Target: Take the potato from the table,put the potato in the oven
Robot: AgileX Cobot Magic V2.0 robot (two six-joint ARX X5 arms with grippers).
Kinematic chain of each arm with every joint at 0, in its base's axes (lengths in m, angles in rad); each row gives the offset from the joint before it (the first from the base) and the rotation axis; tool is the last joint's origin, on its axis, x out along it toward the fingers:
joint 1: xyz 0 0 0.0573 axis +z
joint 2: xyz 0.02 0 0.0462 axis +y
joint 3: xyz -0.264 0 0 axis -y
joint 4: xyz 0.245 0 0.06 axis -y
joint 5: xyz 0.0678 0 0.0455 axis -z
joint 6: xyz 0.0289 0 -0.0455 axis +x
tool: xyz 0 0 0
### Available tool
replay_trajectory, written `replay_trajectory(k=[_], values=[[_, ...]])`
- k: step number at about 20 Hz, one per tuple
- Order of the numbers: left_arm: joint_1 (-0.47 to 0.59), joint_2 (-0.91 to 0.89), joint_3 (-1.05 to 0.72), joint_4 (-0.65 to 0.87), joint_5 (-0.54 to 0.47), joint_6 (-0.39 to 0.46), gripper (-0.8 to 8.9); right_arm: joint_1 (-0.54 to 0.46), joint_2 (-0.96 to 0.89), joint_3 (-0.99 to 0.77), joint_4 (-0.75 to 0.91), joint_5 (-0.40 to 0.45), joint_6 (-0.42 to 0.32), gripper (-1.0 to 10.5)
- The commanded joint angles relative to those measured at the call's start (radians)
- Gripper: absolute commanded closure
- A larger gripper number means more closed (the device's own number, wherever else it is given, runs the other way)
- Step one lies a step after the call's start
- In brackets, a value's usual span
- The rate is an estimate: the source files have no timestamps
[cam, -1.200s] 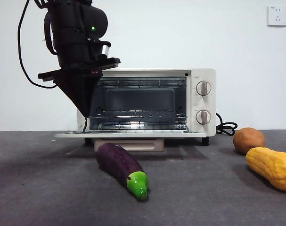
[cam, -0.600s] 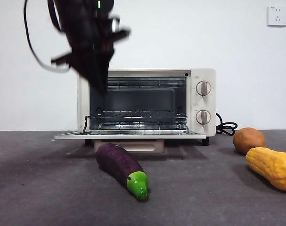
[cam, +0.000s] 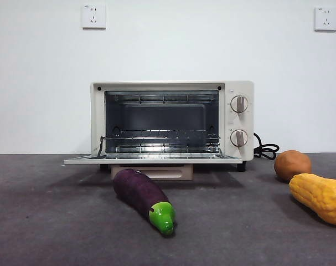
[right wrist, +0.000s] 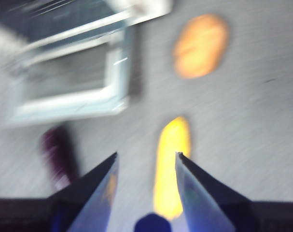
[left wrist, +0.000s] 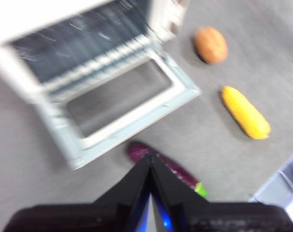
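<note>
Brown potato (cam: pixel 292 164) on table (cam: pixel 57 221); oven (cam: pixel 172 123) door down

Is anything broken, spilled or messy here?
Nothing stands out. The cream-white toaster oven stands level with its door folded down open. The purple eggplant, brown oval potato and bumpy yellow vegetable lie whole on the dark grey table.

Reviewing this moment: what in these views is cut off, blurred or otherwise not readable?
- Corn: cut by the front view's side edge.
- Potato: motion-blurred in the right wrist view, surface unreadable.
- Oven knob markings: too small in the front view.
- Eggplant: partly behind the left pincer in its wrist view.
</note>
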Motion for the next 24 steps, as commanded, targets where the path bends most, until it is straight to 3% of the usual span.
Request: replay_trajectory(k=[1,3,4,8,10,14,21,24], values=[[-0.003,-0.078,-0.007,-0.054,-0.022,0.005,8.20,0.000,0.098,0.004,0.086,0.018,0.047,5.9],[-0.003,-0.152,-0.007,-0.103,-0.021,-0.008,8.20,0.008,0.188,0.004,0.174,0.018,0.058,3.8],[-0.003,-0.188,-0.007,-0.121,-0.022,-0.019,8.20,0.019,0.233,0.004,0.222,0.019,0.074,3.7],[-0.002,-0.305,-0.007,-0.129,-0.023,-0.048,8.20,0.044,0.418,0.011,0.367,0.030,0.177,3.8],[-0.002,-0.354,-0.007,-0.129,-0.023,-0.049,8.20,0.062,0.508,0.053,0.377,0.056,0.181,3.8],[-0.002,-0.404,-0.007,-0.130,-0.023,-0.053,8.20,0.127,0.633,0.196,0.349,0.226,0.175,3.8],[-0.002,-0.404,-0.007,-0.130,-0.023,-0.057,8.20,0.203,0.748,0.328,0.275,0.430,0.204,3.8],[-0.002,-0.404,-0.007,-0.130,-0.023,-0.057,8.20,0.201,0.769,0.328,0.274,0.436,0.256,3.8]])
